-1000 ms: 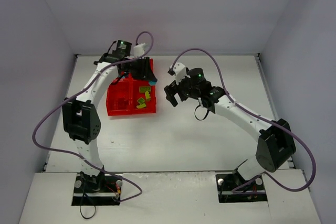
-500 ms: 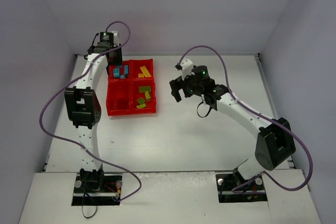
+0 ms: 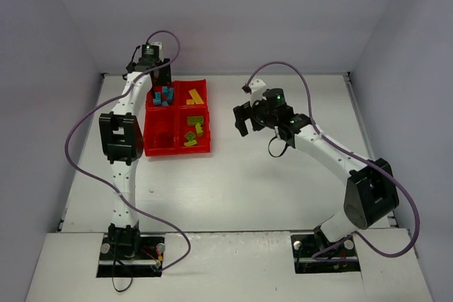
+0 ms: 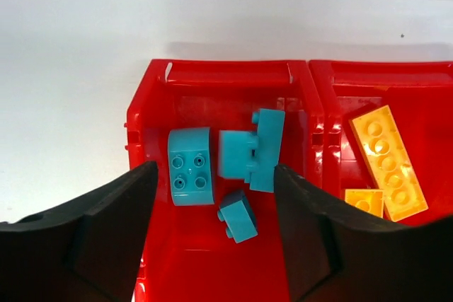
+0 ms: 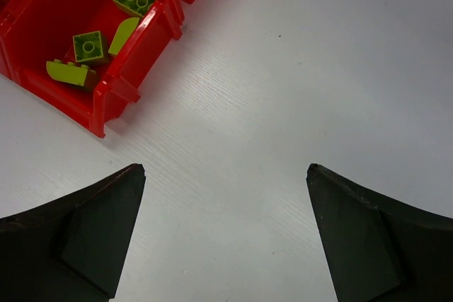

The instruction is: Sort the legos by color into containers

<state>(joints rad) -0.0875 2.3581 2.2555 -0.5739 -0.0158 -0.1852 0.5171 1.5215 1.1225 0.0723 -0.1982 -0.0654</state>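
The red tray of containers [image 3: 151, 148] lies left of centre. Its back left compartment [image 4: 157, 78] holds several cyan legos [image 4: 191, 167], and a small cyan brick [image 4: 237, 217] lies loose below my left fingers [image 4: 113, 224]. My left gripper [image 4: 214, 175] hangs open above that compartment [image 3: 158, 81], gripping nothing. Yellow legos [image 4: 388, 160] fill the back right compartment. Green legos [image 5: 89, 46] sit in the front right one. My right gripper [image 5: 226, 169] is open over bare table to the tray's right [image 3: 243, 119].
The front left compartment [image 3: 161, 134] shows no bricks that I can make out. The white table [image 3: 283, 182] is walled at the back and sides. Purple cables loop off both arms.
My left arm swung from the tray's back right to its back left compartment and opened its jaws; the small cyan brick now lies there. The right gripper drifted slightly right.
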